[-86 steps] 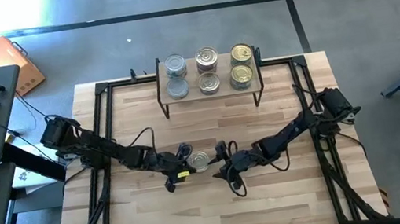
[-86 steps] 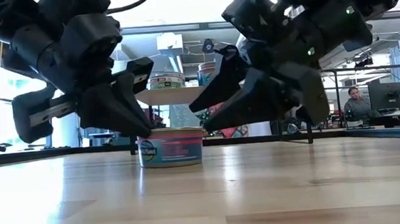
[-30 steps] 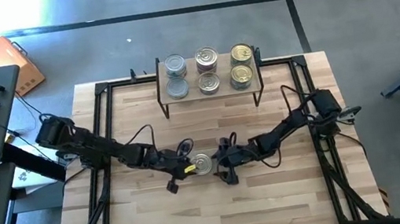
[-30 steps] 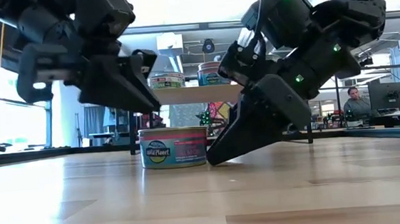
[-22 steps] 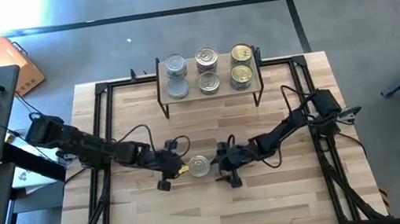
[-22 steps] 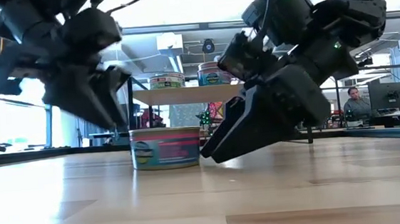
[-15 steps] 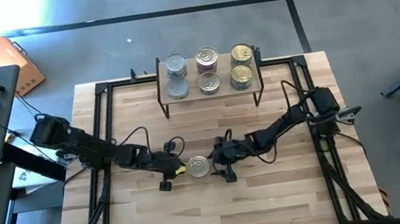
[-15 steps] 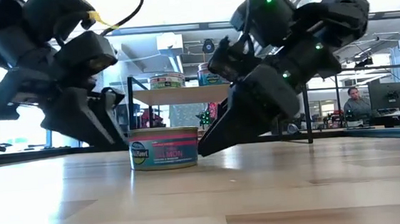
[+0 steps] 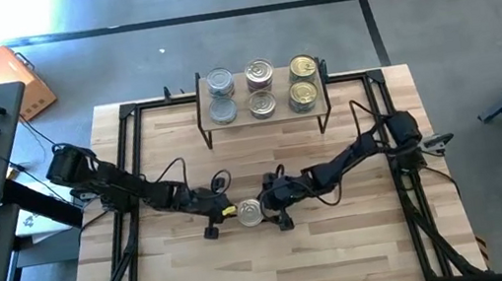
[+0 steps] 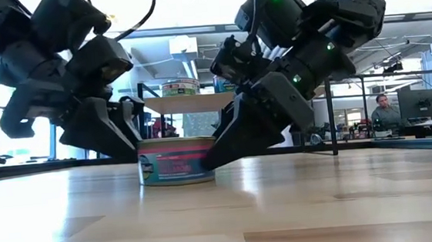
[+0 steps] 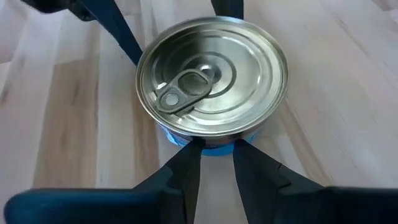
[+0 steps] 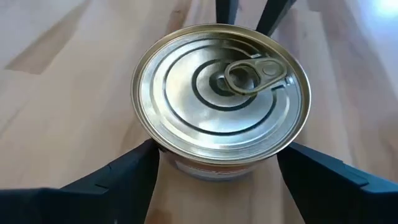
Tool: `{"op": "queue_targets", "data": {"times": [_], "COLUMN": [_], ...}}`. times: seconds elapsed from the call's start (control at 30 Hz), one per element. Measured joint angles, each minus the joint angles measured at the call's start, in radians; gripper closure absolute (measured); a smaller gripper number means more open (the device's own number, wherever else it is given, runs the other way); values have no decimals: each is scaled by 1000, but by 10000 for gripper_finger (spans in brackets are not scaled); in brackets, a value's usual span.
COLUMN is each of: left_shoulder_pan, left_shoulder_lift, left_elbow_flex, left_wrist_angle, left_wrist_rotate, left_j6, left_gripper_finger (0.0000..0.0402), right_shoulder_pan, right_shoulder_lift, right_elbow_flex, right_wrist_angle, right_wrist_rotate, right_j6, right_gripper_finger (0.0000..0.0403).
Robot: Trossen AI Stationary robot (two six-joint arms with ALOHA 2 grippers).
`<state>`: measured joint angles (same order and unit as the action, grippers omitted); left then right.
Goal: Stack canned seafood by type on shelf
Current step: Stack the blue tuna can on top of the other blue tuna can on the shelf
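One short round tin [image 9: 249,213] with a silver pull-ring top and a blue and pink label [image 10: 177,161] stands on its base on the tabletop, between my grippers. My left gripper [image 11: 216,152] is partly open, low on the table on the tin's left side. My right gripper [image 12: 217,155] is open on the tin's right side, one finger at each side of the part of the tin [image 12: 221,93] nearest it. The shelf [image 9: 238,91] stands at the far edge on black wire legs. It carries several tins in three columns: plain silver, pull-ring, gold. My left gripper has its slightly parted fingertips [image 11: 189,163] against the tin's blue side wall [image 11: 205,138], low down, coming from the table's left and slanting down. The tin stands upright on the table. My right gripper's two spread fingertips [image 12: 149,152] lie against the tin's side wall [image 12: 186,168], short of its widest part. The fingers slant down from the table's right.
A black frame [image 9: 130,129] runs round the tabletop, and both arms' cables lie across the wood. Bare wood [image 9: 274,162] lies between the tin and the shelf. In the low view a person [image 10: 386,111] sits in the room far behind.
My left gripper has barely moved from the tin's left side and has opened a little. My right gripper has moved toward the table's left, up to the tin. The tin has slid a little leftward and nearer.
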<state>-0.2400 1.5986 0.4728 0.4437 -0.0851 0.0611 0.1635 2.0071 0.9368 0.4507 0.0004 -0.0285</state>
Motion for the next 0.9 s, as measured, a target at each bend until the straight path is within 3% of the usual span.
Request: {"op": "queue_targets", "data": {"times": [0.5, 0.77, 0.9], "left_shoulder_pan": [-1, -8, -7], "left_shoulder_lift": [29, -7, -61], "left_elbow_flex": [-1, -1, 12], "left_wrist_angle": [22, -20, -123], "left_wrist_rotate": [9, -39, -141], "left_j6": [6, -62, -120], "left_gripper_finger": [339, 340, 340], "right_shoulder_pan": [6, 13, 18], "right_shoulder_lift": [51, 25, -12], "right_elbow_flex": [1, 1, 13], "right_wrist_angle": [104, 54, -67], "right_wrist_rotate": [-14, 59, 168], "right_j6": [83, 200, 283], "right_gripper_finger": [94, 95, 97]}}
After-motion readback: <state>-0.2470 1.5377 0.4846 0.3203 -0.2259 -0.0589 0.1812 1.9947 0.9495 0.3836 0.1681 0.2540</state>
